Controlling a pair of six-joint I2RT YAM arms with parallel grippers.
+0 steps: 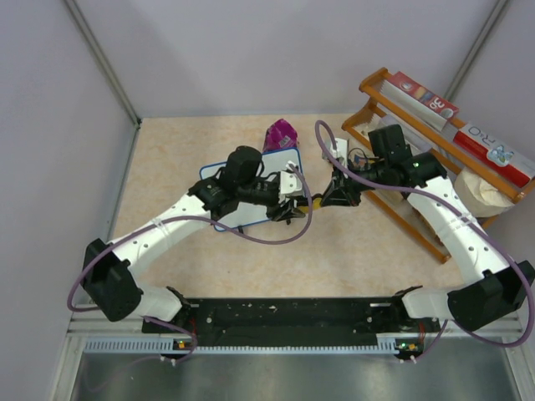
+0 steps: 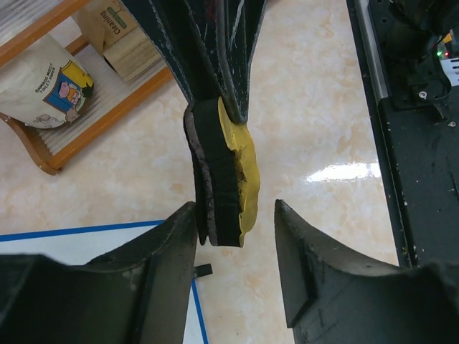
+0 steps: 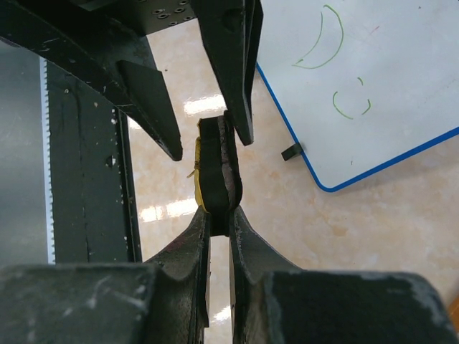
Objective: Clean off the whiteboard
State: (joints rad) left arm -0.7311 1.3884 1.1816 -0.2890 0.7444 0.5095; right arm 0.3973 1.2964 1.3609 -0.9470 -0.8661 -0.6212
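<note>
The yellow-and-black eraser (image 1: 316, 200) hangs above the table between both grippers. My right gripper (image 3: 220, 222) is shut on its near end; in the top view that gripper (image 1: 331, 199) is just right of it. My left gripper (image 2: 235, 229) is open and straddles the eraser's (image 2: 226, 175) free end, one finger close against the black side and a gap on the yellow side. The whiteboard (image 1: 288, 159), white with a blue frame, lies under the left arm. It (image 3: 373, 86) carries green marks and shows a black foot (image 3: 291, 151).
A wooden rack (image 1: 418, 225) with boxes and a paper bag (image 2: 46, 86) stands at the right. A purple object (image 1: 281, 134) sits behind the whiteboard. The black base rail (image 1: 284, 313) runs along the near edge.
</note>
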